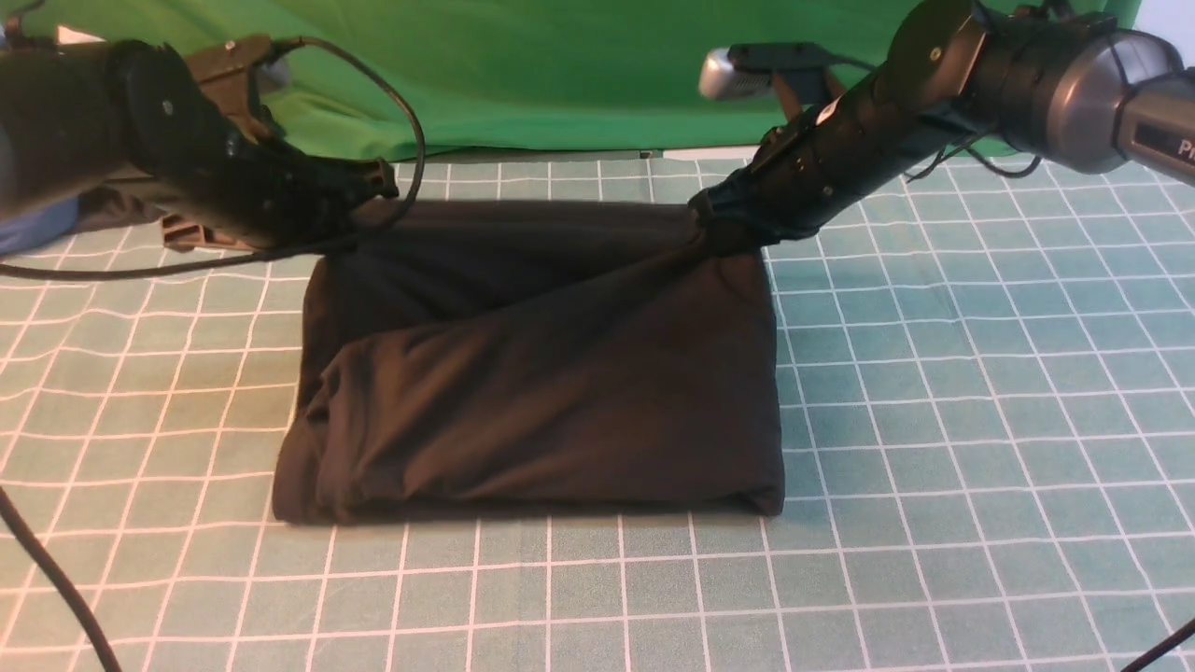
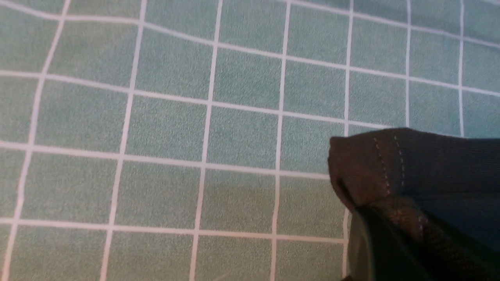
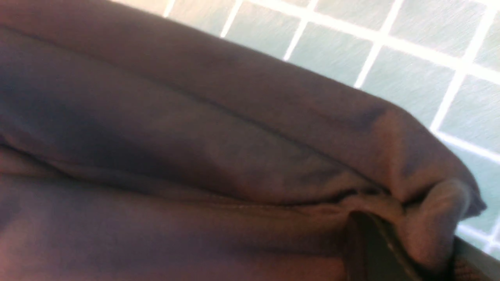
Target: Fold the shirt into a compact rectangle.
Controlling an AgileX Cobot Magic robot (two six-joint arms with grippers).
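Mat (image 1: 934, 420): gridded green; carries the work.
Shirt (image 1: 541, 392): black, mid-mat, partly folded; far edge lifted, near fold lying toward the near edge.
Right gripper (image 1: 724, 229): clamped on the far right corner.
Left gripper (image 1: 359, 201): pinching the far left hem.
Technique: likely carry both corners forward level, keeping the edge taut, then align with the near fold.

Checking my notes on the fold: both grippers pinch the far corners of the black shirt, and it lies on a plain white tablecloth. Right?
Not quite. The cloth under the black shirt is teal with a white grid, not plain white, as the front view shows. The rest stands: the left gripper and right gripper each pinch a far corner.
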